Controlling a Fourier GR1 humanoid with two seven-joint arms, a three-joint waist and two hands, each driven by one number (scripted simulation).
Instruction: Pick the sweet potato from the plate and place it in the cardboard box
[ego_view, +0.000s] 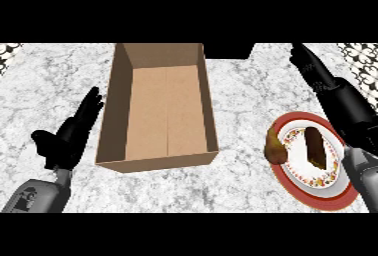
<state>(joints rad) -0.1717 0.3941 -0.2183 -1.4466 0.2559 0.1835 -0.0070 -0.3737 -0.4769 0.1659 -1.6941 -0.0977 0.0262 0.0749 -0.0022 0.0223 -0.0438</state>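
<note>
The right robot hand (314, 70) hangs above the far side of the red-rimmed round plate (325, 200), fingers straight and together, holding nothing. The brown sweet potato (275, 146) lies in the middle of the plate; a lighter shape beside it is probably a pear. A good pick means lowering over the potato before closing. The open cardboard box (164, 112) sits left on the marble tabletop (244, 185), its near wall needing clearance. The left robot hand (74, 130) rests spread beside it.

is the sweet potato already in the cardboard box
No, the sweet potato lies in the middle of the plate; the cardboard box holds nothing.
</note>
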